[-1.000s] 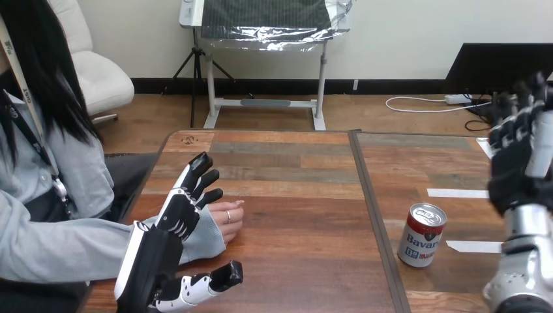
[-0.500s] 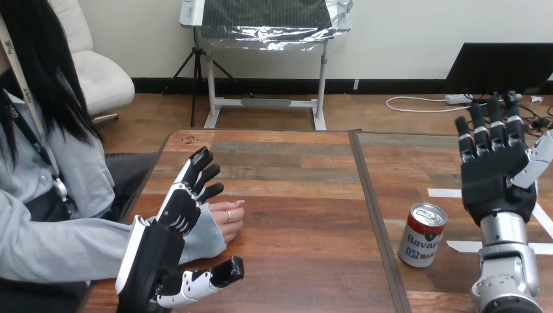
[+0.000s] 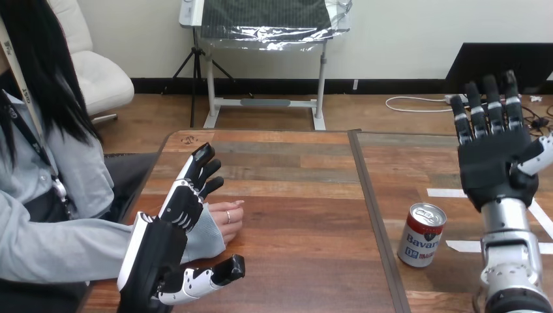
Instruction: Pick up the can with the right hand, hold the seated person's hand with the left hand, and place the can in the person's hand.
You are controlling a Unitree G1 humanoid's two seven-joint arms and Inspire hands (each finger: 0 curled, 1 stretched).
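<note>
Can stood upright on the tabletop, apart from the raised right hand near it, fingers straight and wide; left hand hung open over the person's hand.

Red-white can upright on table, right; person's hand resting on table, left.

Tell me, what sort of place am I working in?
Probably an indoor test station for handovers: a wooden table with white tape marks, a single can standing by them, and a person's hand resting on it.
</note>
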